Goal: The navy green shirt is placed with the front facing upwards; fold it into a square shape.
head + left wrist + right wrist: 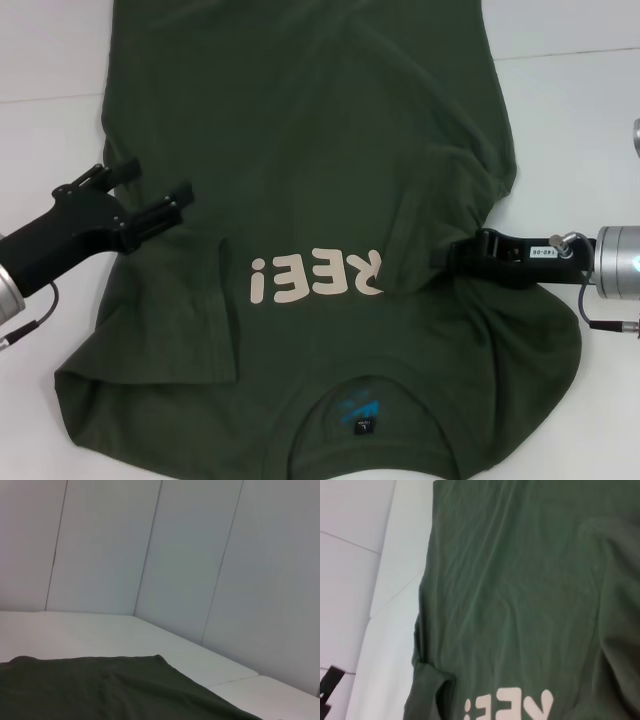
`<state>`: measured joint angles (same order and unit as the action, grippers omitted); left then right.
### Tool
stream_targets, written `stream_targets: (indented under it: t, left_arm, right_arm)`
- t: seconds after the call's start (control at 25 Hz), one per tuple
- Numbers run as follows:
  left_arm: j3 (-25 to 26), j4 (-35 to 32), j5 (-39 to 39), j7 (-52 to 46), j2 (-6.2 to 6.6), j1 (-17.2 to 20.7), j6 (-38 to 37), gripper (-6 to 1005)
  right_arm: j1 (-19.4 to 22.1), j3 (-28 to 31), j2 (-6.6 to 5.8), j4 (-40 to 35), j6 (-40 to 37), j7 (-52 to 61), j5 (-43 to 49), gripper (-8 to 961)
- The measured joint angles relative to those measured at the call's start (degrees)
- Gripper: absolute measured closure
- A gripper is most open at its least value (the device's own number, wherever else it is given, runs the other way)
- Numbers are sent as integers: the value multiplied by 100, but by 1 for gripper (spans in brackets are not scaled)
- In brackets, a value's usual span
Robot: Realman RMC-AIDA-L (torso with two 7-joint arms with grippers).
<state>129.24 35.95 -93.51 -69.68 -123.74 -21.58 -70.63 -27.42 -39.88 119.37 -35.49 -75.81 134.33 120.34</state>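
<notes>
The navy green shirt (300, 150) lies spread on the white table (50, 60), front up. Its collar (365, 400) is nearest me, and the pale block letters (315, 277) sit mid-chest. Both sleeves are folded in over the body. My left gripper (160, 182) is open over the shirt's left edge. On the right side, my right gripper (445, 258) is shut on a fold of the shirt, and creases run out from it. In the right wrist view the shirt (520, 605) and its letters (512, 707) fill most of the picture. A corner of the shirt (100, 690) shows in the left wrist view.
White table surface (580, 110) lies bare on both sides of the shirt. Pale wall panels (175, 555) stand behind the table's far edge. A black piece of the left gripper (327, 685) shows at the rim of the right wrist view.
</notes>
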Motion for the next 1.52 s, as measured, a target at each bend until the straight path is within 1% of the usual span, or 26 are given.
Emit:
stream_targets:
  t: [0.2,0.44,0.6,0.84,1.24,1.52]
  left_arm:
    - [-4,-4,0,7,0,-24,19,125]
    - [-5,-10,0,8,-5,-38,23,125]
    - [-5,-11,0,8,-2,-59,24,124]
    - [-8,-60,0,7,6,-93,83,123]
    - [-32,-62,0,7,9,-126,86,123]
    - [-22,-62,0,7,9,-140,84,124]
  right_arm:
    - [-4,55,-3,62,-175,-212,-151,921]
    - [-20,59,-43,359,-237,-553,-490,931]
    - [-64,49,-34,461,-293,-678,-561,921]
    - [-147,-20,-64,590,-409,-727,-542,905]
    - [-204,-31,-73,606,-511,-854,-536,879]
    - [-230,-46,-88,605,-465,-657,-135,861]
